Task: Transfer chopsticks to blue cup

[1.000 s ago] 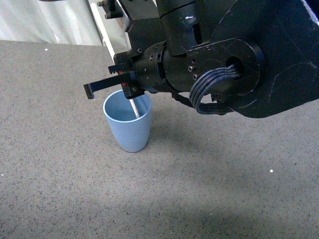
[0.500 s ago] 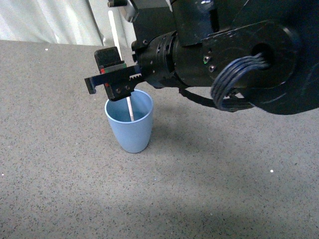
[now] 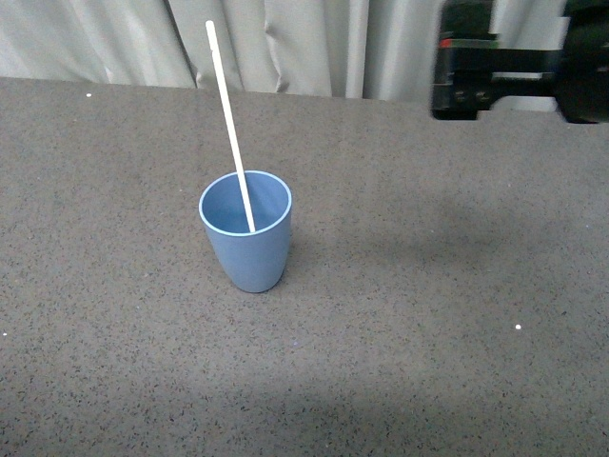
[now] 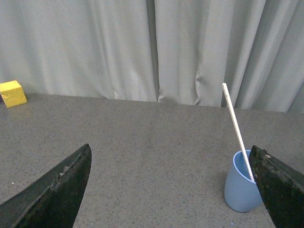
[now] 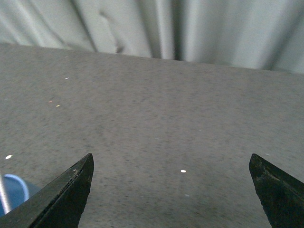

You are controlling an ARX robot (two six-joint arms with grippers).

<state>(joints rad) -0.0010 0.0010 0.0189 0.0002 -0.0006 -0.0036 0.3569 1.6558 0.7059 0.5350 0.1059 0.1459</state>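
Observation:
The blue cup (image 3: 245, 238) stands upright on the grey table. The cream-white chopstick (image 3: 228, 119) stands inside it, leaning to the far left, with its upper half above the rim. Nothing holds it. In the left wrist view the cup (image 4: 239, 192) and chopstick (image 4: 235, 123) sit just inside one finger of my open, empty left gripper (image 4: 173, 190). My right gripper (image 5: 173, 190) is open and empty over bare table, with a bit of the cup (image 5: 16, 187) at the frame's edge. The right arm (image 3: 519, 67) shows blurred at the far right, well away from the cup.
A grey curtain (image 3: 314, 43) hangs along the table's far edge. A small yellow block (image 4: 12, 93) sits on the table by the curtain in the left wrist view. The speckled grey table (image 3: 428, 314) spreads all round the cup.
The right arm, which hung over the cup with the chopstick in its jaws, has let go and pulled away up and to the right. The chopstick stays standing in the cup.

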